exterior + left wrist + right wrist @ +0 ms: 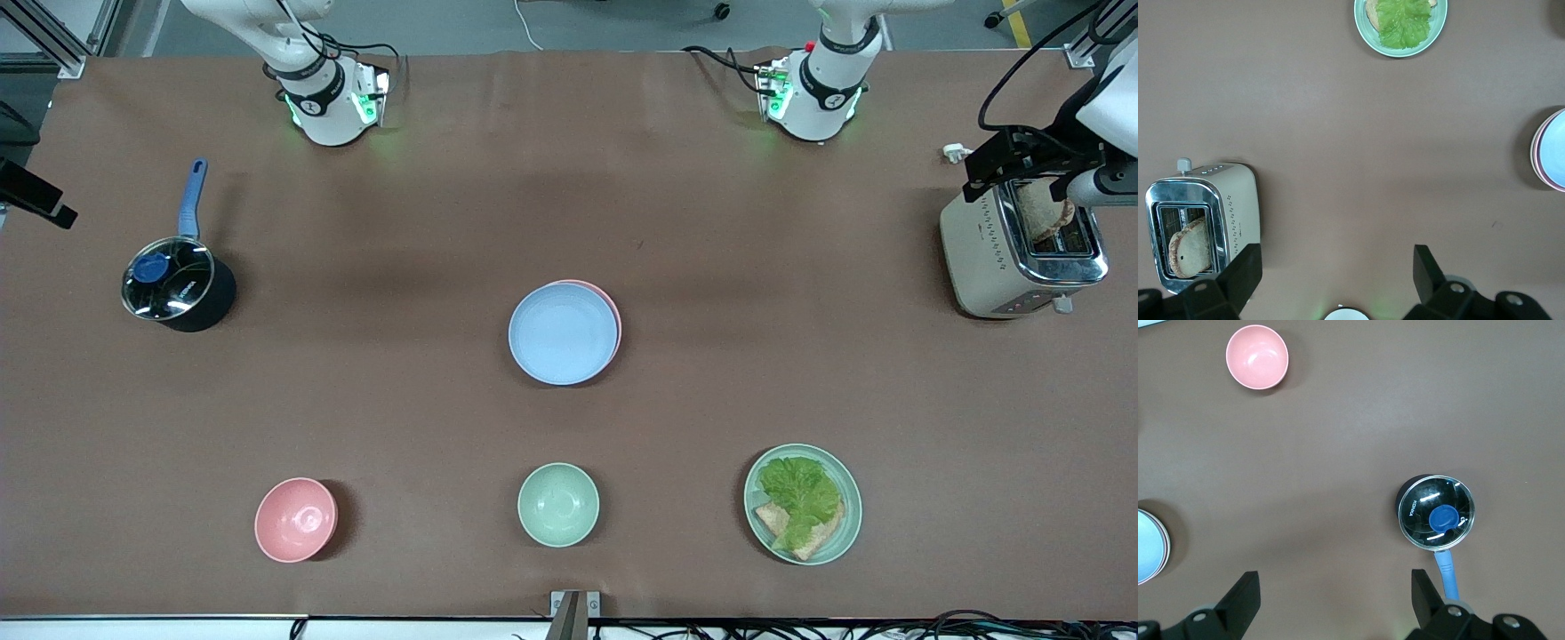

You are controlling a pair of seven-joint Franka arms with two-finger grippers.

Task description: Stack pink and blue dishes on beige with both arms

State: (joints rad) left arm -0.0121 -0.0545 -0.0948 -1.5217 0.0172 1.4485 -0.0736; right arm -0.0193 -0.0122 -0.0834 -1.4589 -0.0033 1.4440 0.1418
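You see the blue plate (563, 332) already on the pink plate (612, 311) mid-tabletop — left pincer (1338, 270) and right pincer (1335, 590) both spread, high, equally distant.

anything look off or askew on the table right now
Slightly: the blue plate sits off-centre on the pink plate, leaving a pink crescent showing toward the left arm's end. The beige plate can just be seen beneath them. Nothing looks spilled or damaged.

I work in a robotics lab: my bases (329, 102) are bolted to a brown-papered table (444, 222) framed by aluminium rails (53, 40), cables (933, 622) trailing (kitchen props only).
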